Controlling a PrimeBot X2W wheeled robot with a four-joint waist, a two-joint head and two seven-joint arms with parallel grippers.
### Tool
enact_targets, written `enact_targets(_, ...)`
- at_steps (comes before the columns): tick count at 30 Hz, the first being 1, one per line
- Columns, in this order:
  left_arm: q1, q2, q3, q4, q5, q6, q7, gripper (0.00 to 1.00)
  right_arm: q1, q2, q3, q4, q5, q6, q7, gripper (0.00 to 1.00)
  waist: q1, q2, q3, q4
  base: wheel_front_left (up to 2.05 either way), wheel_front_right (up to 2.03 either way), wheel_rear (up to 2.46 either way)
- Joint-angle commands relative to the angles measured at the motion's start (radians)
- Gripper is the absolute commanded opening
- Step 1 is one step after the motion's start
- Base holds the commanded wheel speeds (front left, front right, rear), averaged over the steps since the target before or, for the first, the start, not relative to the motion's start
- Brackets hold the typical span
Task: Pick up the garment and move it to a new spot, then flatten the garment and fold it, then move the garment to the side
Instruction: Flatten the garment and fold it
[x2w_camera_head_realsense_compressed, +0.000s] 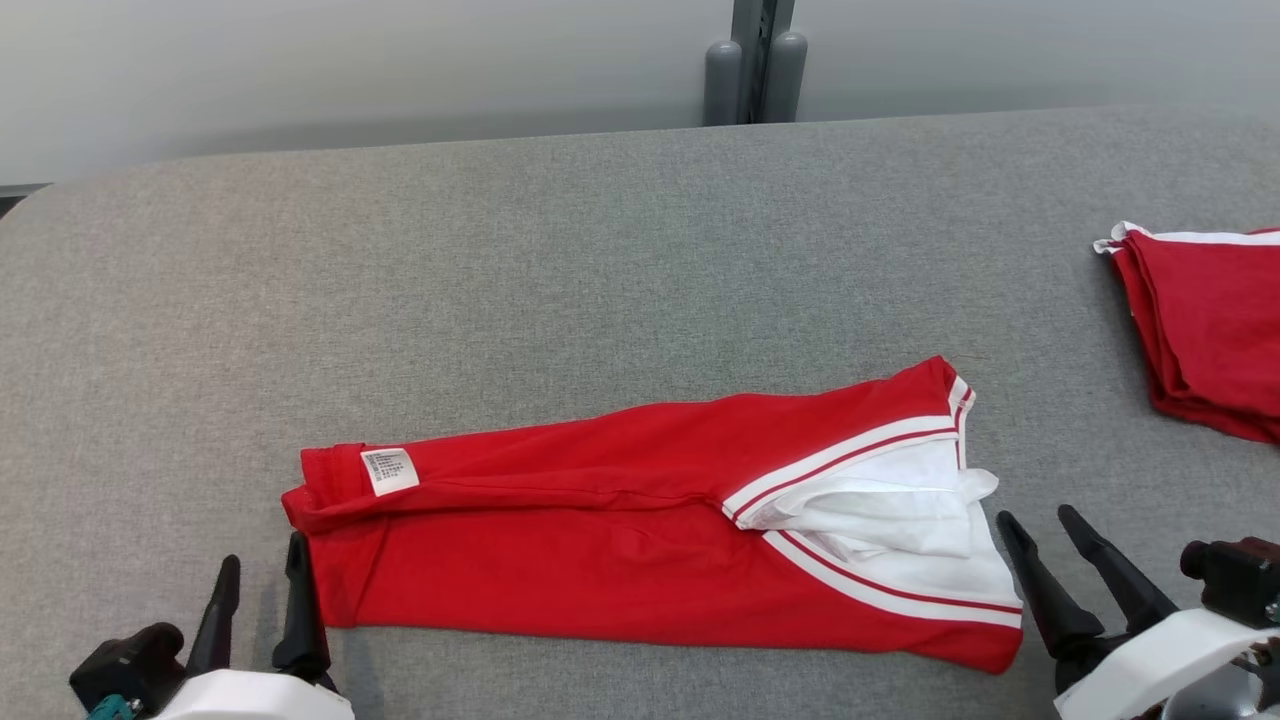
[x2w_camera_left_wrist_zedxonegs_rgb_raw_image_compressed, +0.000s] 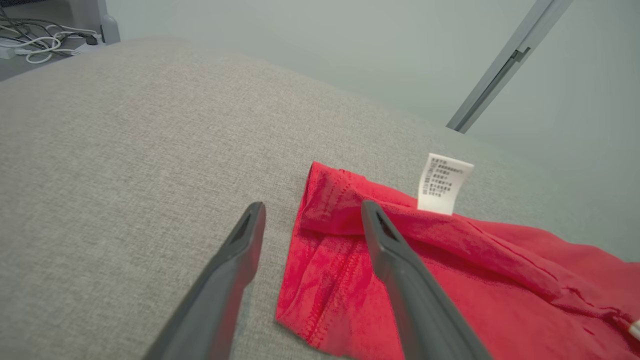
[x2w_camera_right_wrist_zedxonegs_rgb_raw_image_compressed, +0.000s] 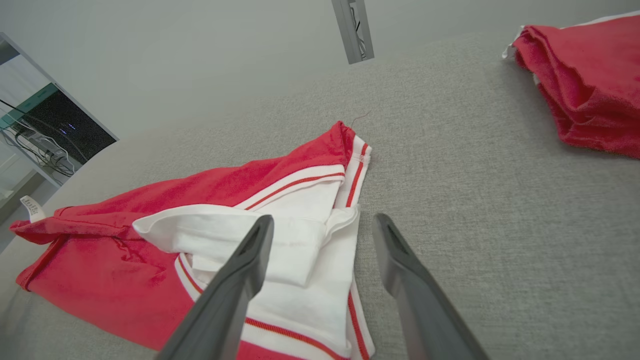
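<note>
The folded red cloth garment with white striped trim lies long axis crosswise; the left gripper stands just beside its hem end, the right gripper just beside its collar end. Both sets of jaws are spread, grasping nothing.

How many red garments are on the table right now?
2. The red garment lies folded lengthwise, front and centre. A folded red pile sits at the right edge, cut off by the frame; it may hold more than one.

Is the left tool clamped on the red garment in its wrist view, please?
No, the left tool stands open, its fingers spread apart, and the red garment lies free on the grey table.
</note>
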Motion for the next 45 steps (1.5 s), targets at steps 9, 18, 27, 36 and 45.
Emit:
enact_targets(9,0.009,-0.017,0.054,-0.131,0.062,0.039,-0.019,1.00,0.067,0.016,-0.133,-0.063,-0.039,0.000,0.001,1.00,0.0000,0.0000,-0.015,0.012,0.00,0.00,0.00)
enact_targets(18,-0.038,-0.063,0.061,-0.191,0.152,0.027,-0.020,1.00,0.045,0.049,-0.202,-0.109,-0.097,0.000,0.063,1.00,0.0000,0.0000,-0.036,0.016,0.00,0.00,0.00)
enact_targets(27,-0.048,-0.088,0.068,-0.205,0.208,0.013,-0.020,1.00,-0.061,0.101,-0.210,0.039,-0.139,0.000,0.201,1.00,0.0000,0.0000,-0.037,0.050,0.00,0.00,0.00)
enact_targets(36,-0.049,-0.110,0.094,-0.223,0.247,-0.003,-0.020,1.00,-0.201,0.150,-0.199,0.321,-0.198,0.000,0.301,1.00,0.0000,0.0000,-0.027,0.119,0.00,0.00,0.00)
enact_targets(45,-0.040,-0.121,0.110,-0.228,0.256,-0.010,-0.020,1.00,-0.228,0.185,-0.166,0.400,-0.180,0.001,0.356,1.00,0.0000,0.0000,-0.020,0.149,0.00,0.00,0.00)
